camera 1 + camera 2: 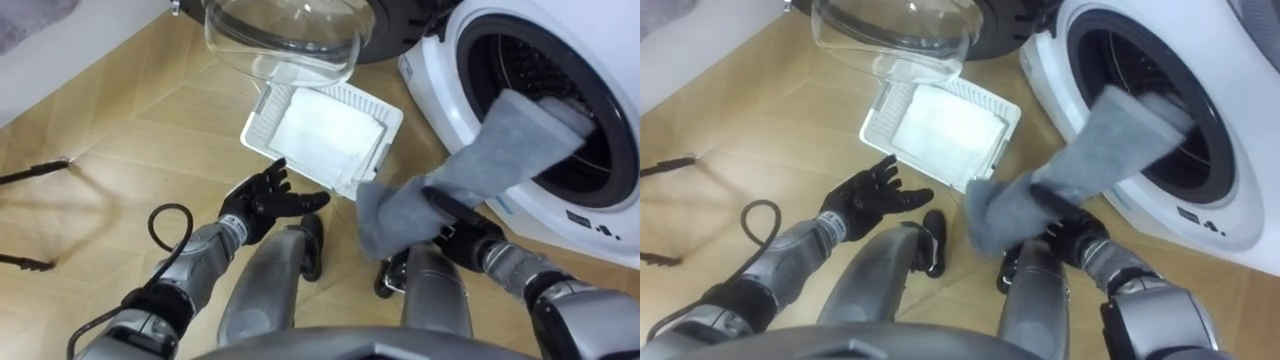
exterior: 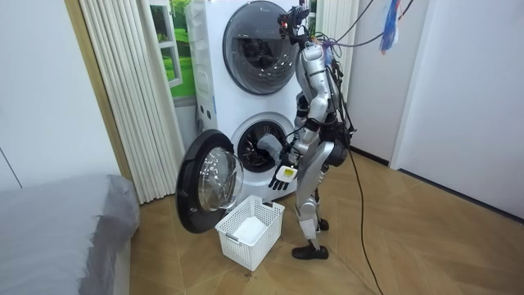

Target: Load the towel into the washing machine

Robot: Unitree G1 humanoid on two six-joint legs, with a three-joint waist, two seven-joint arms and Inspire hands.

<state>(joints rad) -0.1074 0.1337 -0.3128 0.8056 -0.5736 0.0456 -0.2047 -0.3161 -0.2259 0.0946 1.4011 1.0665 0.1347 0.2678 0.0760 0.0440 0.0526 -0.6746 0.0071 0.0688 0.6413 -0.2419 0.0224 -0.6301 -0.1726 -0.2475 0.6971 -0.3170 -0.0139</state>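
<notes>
Clutching grey towel [image 1: 505, 150] w/ right robot hand [image 1: 462, 222], far end in washer drum [image 1: 535, 62], left robot hand [image 1: 262, 200] relaxed.

Towel [image 1: 510, 150]: grey matt cloth, soft nap. Basket [image 1: 256, 118]: white perforated plastic. Door [image 1: 290, 45]: clear glossy bowl. Washer [image 1: 435, 85]: glossy white shell. Floor [image 1: 120, 150]: smooth wood.

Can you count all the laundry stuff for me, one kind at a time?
grey towel: 1
white folded cloth: 1
white laundry basket: 1
round machine doors: 2, the open lower door and the shut upper door
Total: 5
</notes>
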